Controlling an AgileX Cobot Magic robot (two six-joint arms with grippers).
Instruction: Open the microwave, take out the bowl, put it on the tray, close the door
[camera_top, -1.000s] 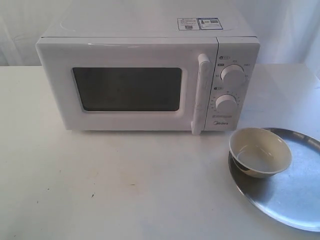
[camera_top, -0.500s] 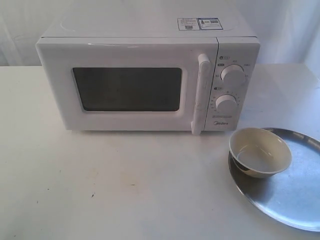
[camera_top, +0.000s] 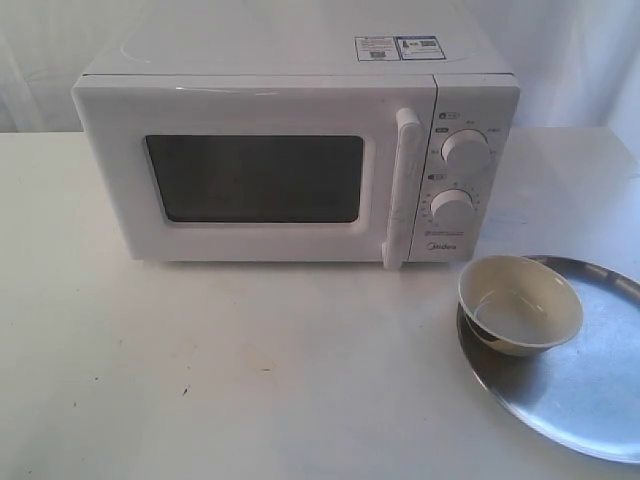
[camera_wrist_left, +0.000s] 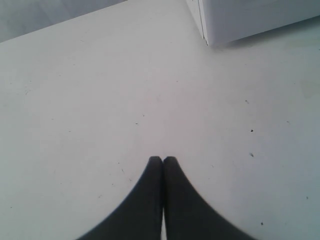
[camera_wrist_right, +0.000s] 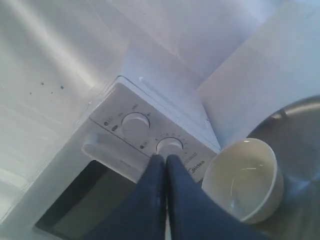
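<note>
The white microwave (camera_top: 300, 150) stands at the back of the table with its door (camera_top: 250, 175) shut and the vertical handle (camera_top: 403, 185) beside two round knobs (camera_top: 465, 148). The cream bowl (camera_top: 520, 303) rests on the left part of the silver tray (camera_top: 590, 390) at the right front. Neither arm shows in the exterior view. My left gripper (camera_wrist_left: 163, 159) is shut with nothing in it, above bare table near a microwave corner (camera_wrist_left: 207, 30). My right gripper (camera_wrist_right: 165, 157) is shut and empty, in front of the microwave's knobs (camera_wrist_right: 170, 145) and the bowl (camera_wrist_right: 245, 177).
The white table (camera_top: 250, 370) stretches in front of the microwave, with a few dark specks on it. A white cloth backdrop (camera_top: 570, 60) hangs behind. The tray's rim (camera_wrist_right: 295, 107) shows at the edge of the right wrist view.
</note>
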